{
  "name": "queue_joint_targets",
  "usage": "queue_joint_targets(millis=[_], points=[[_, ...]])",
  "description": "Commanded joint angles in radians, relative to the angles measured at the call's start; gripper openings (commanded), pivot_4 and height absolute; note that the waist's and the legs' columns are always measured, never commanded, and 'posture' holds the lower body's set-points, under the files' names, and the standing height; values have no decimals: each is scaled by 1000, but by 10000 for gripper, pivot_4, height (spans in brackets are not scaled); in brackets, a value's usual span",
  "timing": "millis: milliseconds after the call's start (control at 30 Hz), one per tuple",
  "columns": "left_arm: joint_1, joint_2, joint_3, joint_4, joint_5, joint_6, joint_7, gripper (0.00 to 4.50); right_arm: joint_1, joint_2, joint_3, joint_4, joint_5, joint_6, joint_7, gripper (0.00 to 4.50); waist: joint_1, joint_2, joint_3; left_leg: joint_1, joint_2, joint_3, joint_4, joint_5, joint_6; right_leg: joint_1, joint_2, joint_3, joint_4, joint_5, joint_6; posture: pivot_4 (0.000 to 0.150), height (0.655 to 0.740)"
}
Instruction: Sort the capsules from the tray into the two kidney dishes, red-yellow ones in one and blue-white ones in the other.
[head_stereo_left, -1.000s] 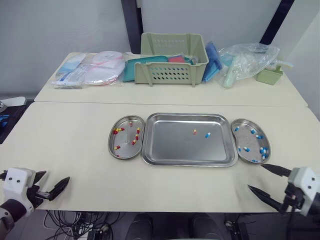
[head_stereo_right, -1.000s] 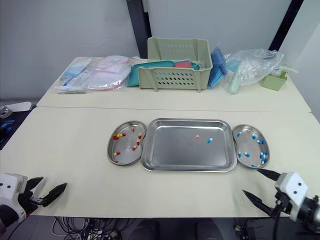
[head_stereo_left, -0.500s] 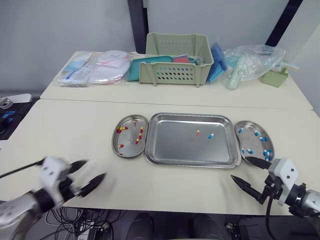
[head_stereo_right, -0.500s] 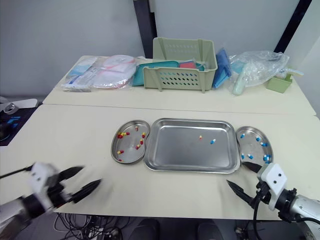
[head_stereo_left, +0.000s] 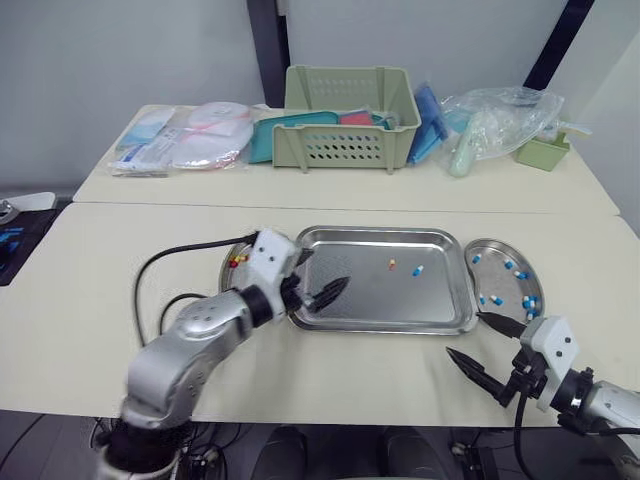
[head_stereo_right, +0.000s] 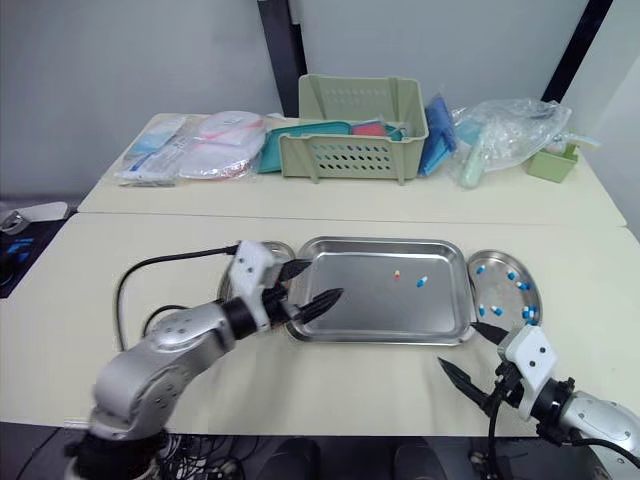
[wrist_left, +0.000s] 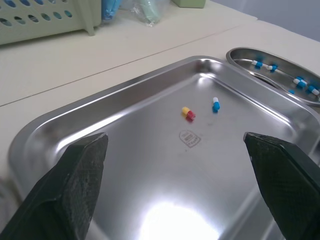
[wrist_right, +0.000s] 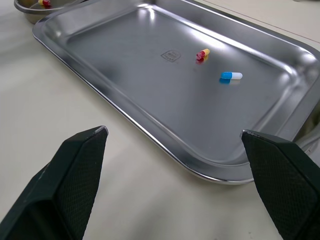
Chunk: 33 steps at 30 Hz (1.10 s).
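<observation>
In the head view, the left gripper (head_stereo_left: 322, 275) hangs over the left end of the tray (head_stereo_left: 380, 322); its two fingers are spread and hold nothing. The right gripper (head_stereo_left: 465, 336) is low over the table (head_stereo_left: 120, 260), just in front of the right dish (head_stereo_left: 497, 281), also spread and empty. Two capsules lie in the far right part of the tray: the red-yellow capsule (head_stereo_left: 391, 264) and, near it, the blue-white capsule (head_stereo_left: 416, 270). The left dish (head_stereo_left: 226, 275) holds red-yellow ones and the right dish blue-white ones, so I judge the sorting is almost finished.

In the left wrist view, the black fingers (wrist_left: 75, 185) stand wide apart. The red-yellow capsule lies ahead between them, well away from the tips, with the blue-white one just beside it and not touching.

In the right wrist view, that gripper's fingers (wrist_right: 75, 175) are also wide apart, in front of the tray's near edge.

The step in hand seems to be the left gripper's reach for the red-yellow capsule. The next move calls for going further across the tray, lowering the tips on both sides of this small capsule and closing gently. On smooth metal it may slide, or the blue-white one may be pushed.
</observation>
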Motion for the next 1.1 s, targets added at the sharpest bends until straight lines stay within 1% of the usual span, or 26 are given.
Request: queue_joint_targets(millis=[33,167,267,400,667,767,1033,1067,1100], points=[[-80,-54,-63,104,80,-47,21,44847,3,5,-3,-2,-12,-37,1,45000,1,0,0,0,0,0,0,0,0,0,0,0,0,0,0,1500,7400],[-182,-170,-129,270,154,-76,55,44847,5,15,3,17,-18,-59,5,45000,3,0,0,0,-1,0,1,0,0,0,0,0,0,0,0,1500,7400],[-244,-251,-143,373,197,-79,87,44847,11,25,7,23,-23,-74,3,45000,3,-1,0,-1,-1,0,1,0,0,0,0,0,-1,0,0,1500,7400],[-299,-313,-150,480,242,-99,96,44847,25,32,6,25,-29,-87,2,45000,1,0,0,-1,-1,0,1,0,0,0,0,0,0,0,0,1500,7400],[-357,-385,-160,649,317,-165,97,44847,35,43,13,11,-33,-91,-14,45000,3,0,0,-1,-1,0,1,0,0,0,0,0,0,0,0,1500,7400],[-395,-417,-157,742,335,-198,80,44847,32,45,20,-6,-33,-80,-27,45000,4,-1,0,-1,-1,0,1,0,0,0,0,0,0,0,0,1500,7400],[-430,-449,-156,849,371,-241,40,44847,27,41,29,-41,-23,-51,-56,45000,3,0,0,-1,-1,0,1,0,0,0,0,0,0,0,0,1500,7400],[-431,-450,-156,855,375,-244,37,41090,27,41,29,-46,-21,-45,-60,45000,3,0,0,-1,-1,0,1,0,0,0,0,0,0,0,0,1500,7400],[-430,-451,-155,861,377,-245,31,39267,27,41,29,-51,-19,-41,-62,45000,3,0,0,-1,-1,0,1,0,0,0,0,0,0,0,0,1500,7400]])
